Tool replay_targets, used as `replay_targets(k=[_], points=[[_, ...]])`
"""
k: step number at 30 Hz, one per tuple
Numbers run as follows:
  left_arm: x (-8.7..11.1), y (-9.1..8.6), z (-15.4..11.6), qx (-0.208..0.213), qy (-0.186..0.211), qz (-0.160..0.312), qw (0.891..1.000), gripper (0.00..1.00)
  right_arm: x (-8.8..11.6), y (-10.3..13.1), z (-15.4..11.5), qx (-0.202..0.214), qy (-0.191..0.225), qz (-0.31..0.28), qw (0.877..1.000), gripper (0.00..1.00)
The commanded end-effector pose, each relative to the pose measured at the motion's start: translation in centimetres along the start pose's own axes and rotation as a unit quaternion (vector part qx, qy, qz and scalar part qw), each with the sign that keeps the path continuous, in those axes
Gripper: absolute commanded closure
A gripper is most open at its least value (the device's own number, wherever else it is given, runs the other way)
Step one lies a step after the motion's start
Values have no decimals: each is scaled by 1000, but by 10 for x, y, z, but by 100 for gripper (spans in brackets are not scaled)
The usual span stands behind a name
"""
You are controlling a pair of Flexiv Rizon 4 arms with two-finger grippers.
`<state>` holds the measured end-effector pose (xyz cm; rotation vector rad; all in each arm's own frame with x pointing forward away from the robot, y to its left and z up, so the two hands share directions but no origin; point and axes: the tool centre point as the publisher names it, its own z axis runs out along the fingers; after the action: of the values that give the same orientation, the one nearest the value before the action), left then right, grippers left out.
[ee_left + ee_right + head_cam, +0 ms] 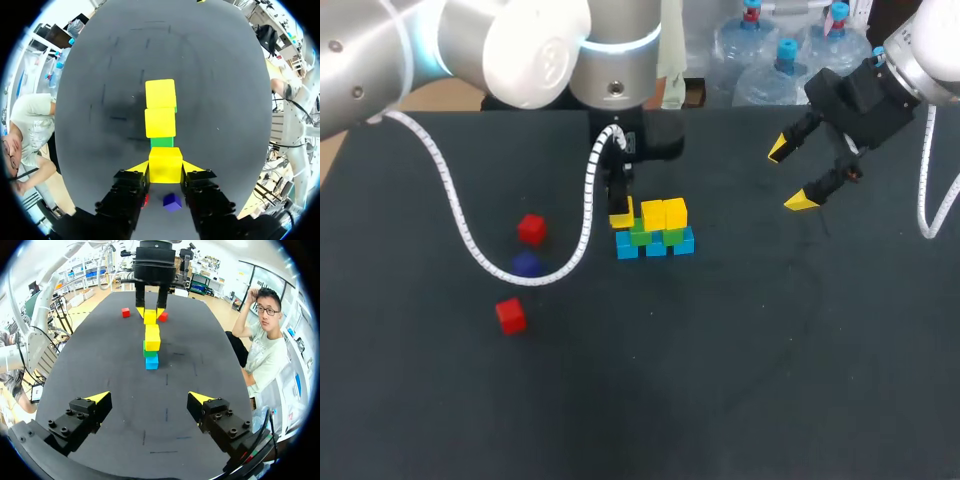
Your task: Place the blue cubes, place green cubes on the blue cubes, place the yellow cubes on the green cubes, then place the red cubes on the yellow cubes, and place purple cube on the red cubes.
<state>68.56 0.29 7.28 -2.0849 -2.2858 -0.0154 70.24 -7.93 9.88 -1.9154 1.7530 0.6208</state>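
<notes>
Dark counter (770, 380); left hand (165, 171) pinches a yellow cube (165, 159) by flat sides, probably light and rigid; right hand (150, 398) gapes empty.

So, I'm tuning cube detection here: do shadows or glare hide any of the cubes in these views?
Head view: no glare on the cubes, though the left arm's cable runs against the edge of the purple cube. Left wrist view: a dark shadow lies on the table beside the stack, not on any cube. Right wrist view: the stack is evenly lit, no glare.
</notes>
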Motion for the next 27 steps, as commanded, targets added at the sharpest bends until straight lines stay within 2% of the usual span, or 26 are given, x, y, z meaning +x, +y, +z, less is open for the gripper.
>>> replay_targets(k=[1, 27], points=[[-3, 5, 0, 4, 3, 1, 1000, 100, 0, 0, 0, 0, -1, 0, 1000, 0], [-10, 1, 7, 4, 2, -14, 1000, 100, 0, 0, 0, 0, -1, 0, 1000, 0]])
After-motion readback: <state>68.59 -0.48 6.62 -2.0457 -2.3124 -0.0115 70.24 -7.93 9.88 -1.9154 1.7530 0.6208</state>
